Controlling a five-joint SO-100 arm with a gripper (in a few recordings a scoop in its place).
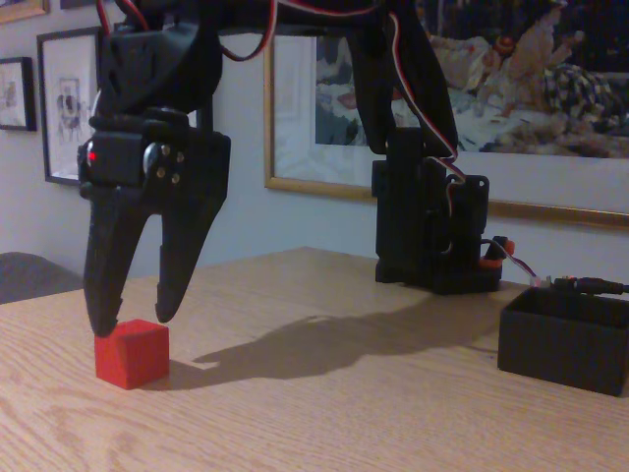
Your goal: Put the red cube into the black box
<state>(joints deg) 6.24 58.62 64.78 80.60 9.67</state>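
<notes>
Your end effector (140,320) hangs open over the cube (132,354), fingers straddling it to grasp | box (564,339) waits far right on desk (324,413).

Table: light wooden tabletop (324,413), grain running across, dim light with a long arm shadow over the middle.
Left side: the red cube (131,354) sits flat on the wood, near the front.
Right side: the black box (564,339) rests at the edge of the fixed view, well apart from the cube.
Back: the black robot base (432,231) stands on the far part of the table.
</notes>
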